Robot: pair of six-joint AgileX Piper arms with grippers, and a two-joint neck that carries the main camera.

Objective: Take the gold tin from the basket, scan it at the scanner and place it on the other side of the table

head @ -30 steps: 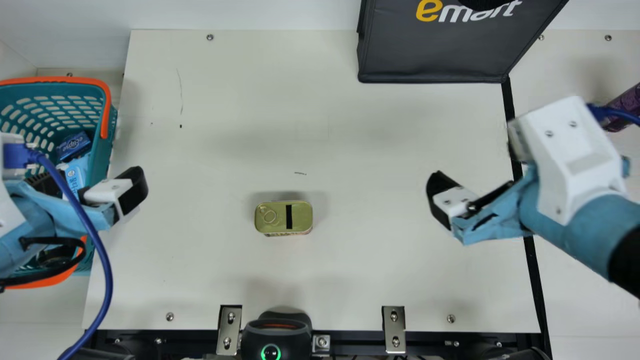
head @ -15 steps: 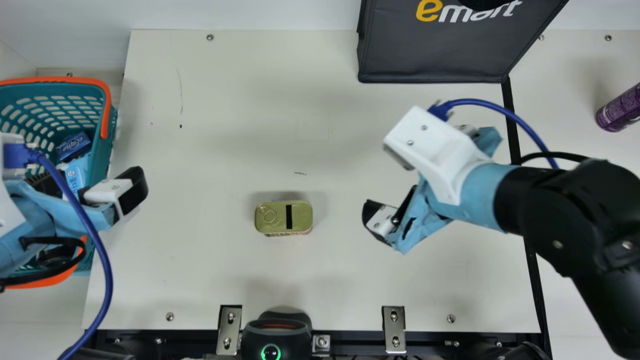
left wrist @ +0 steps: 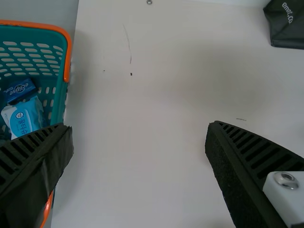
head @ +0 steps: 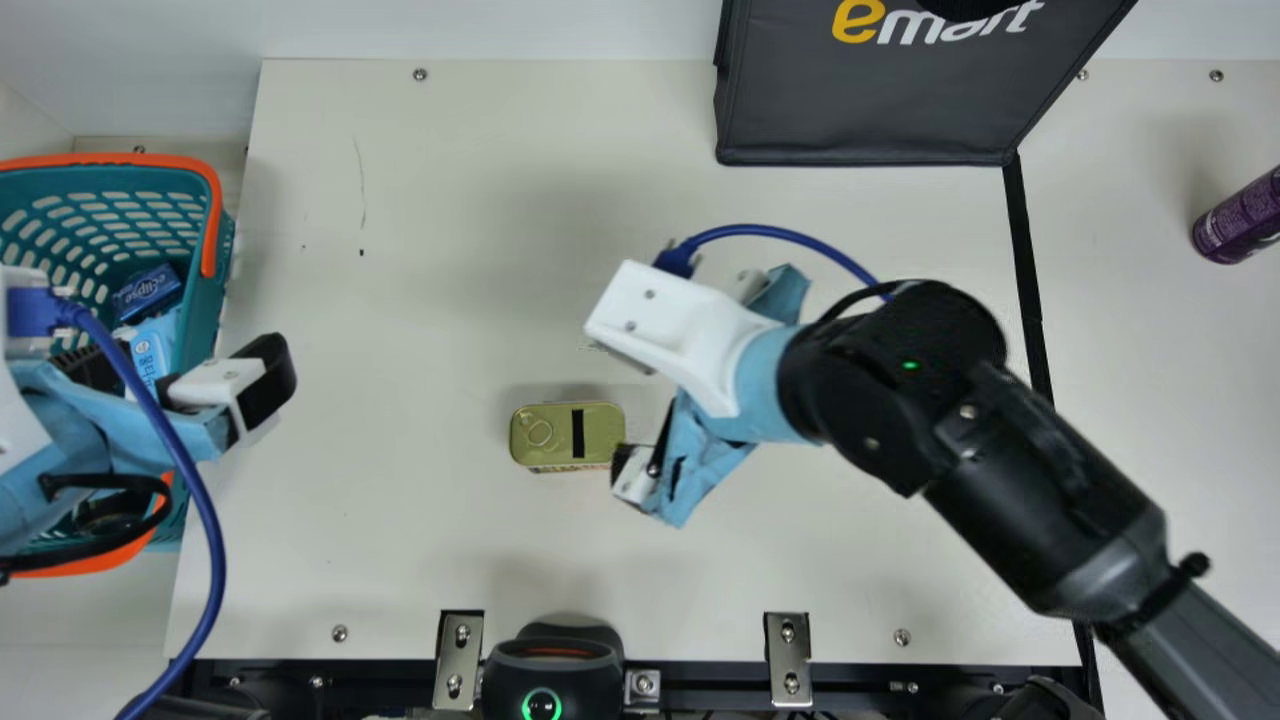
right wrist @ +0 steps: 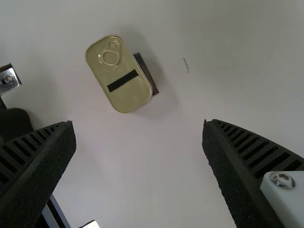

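left fingers and right fingers gape wide, empty; gold tin sits well inside table edges.

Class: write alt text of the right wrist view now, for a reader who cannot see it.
A gold rounded rectangular metal tin with a pull ring and a black stripe sits ungripped on the cream table, beyond the robot's open, black ribbed right gripper. At the table's edge are part of the rounded black scanner and a silver metal bracket.
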